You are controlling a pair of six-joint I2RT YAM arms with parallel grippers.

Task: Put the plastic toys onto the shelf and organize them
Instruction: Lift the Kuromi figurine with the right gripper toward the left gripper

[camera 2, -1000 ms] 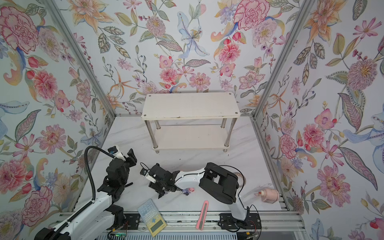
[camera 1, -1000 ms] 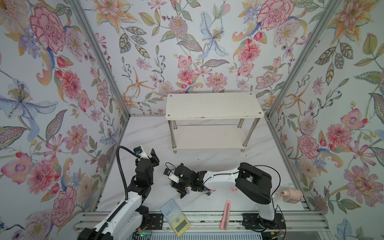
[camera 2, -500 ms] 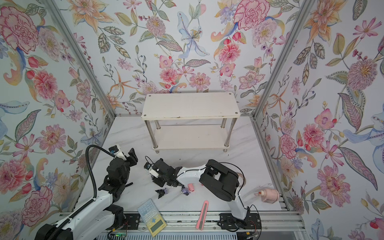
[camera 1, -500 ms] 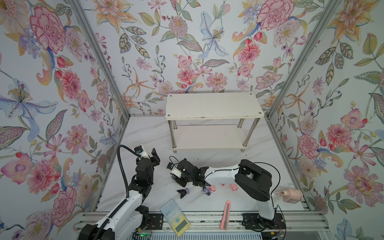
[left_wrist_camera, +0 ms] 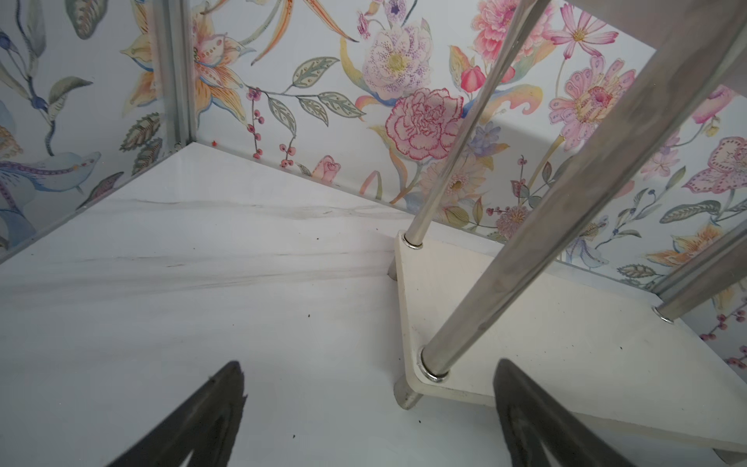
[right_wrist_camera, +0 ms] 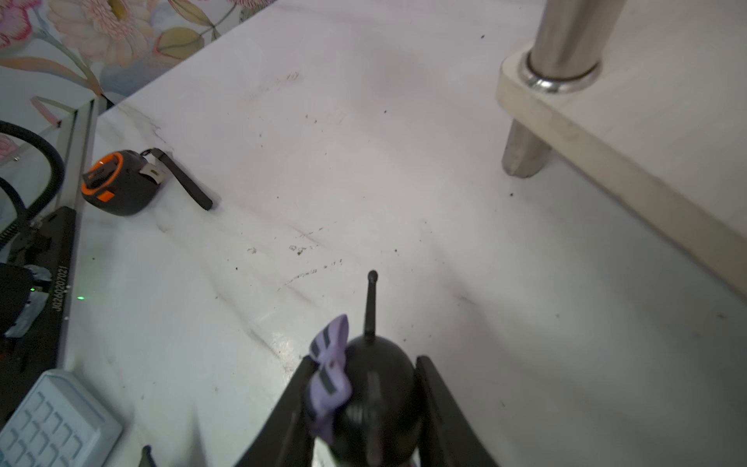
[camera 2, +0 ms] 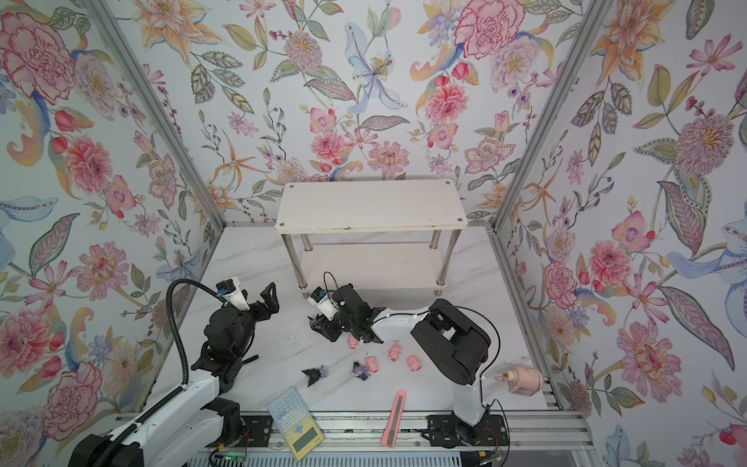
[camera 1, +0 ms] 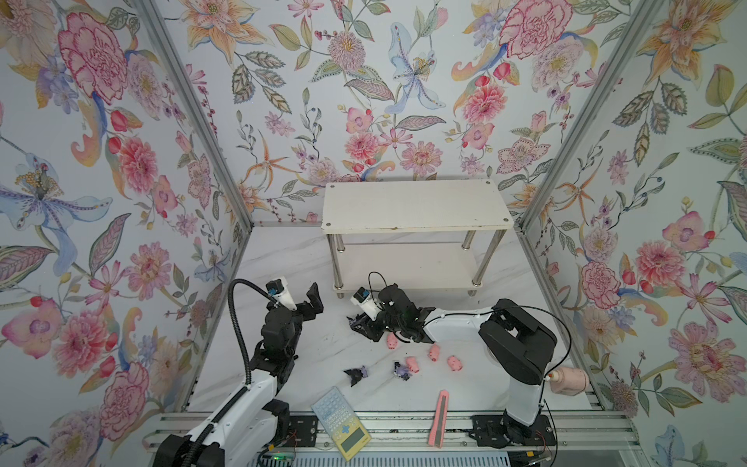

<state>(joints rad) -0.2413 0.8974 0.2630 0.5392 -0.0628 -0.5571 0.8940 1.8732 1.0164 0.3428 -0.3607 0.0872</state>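
Since a second ago the right jaws have left the cluster of toys and come up to the front of the white two-tier shelf with chrome tube legs (camera 1: 416,204), carrying one toy with them. The left jaws have gone from half-spread to wide apart.

The right jaws now pinch a small plastic black-and-purple figurine (right_wrist_camera: 366,388) with pointed ears. Its black dome is squeezed between them and its purple bow sits to one side. In both top views they sit low over the white marble-look desk (camera 1: 323,356), just in front of the shelf's front left leg (camera 1: 335,263). The left jaws stand spread with nothing between them, pointing toward that same corner of the shelf's lower board (left_wrist_camera: 525,323).

Four tiny pink plastic pigs (camera 1: 434,352) lie on the desk close to the right arm (camera 1: 456,325), one just beside its wrist. Two more black-and-purple figurines lie nearer the front: one alone (camera 1: 355,374), the other (camera 1: 402,370) touching a pig. A pale blue-and-yellow calculator (camera 1: 341,422) and a long pink utility knife (camera 1: 438,418) rest at the desk's front edge, reaching onto the metal rails. The right wrist view shows an orange-and-black tape measure (right_wrist_camera: 121,182) by the desk's side edge.
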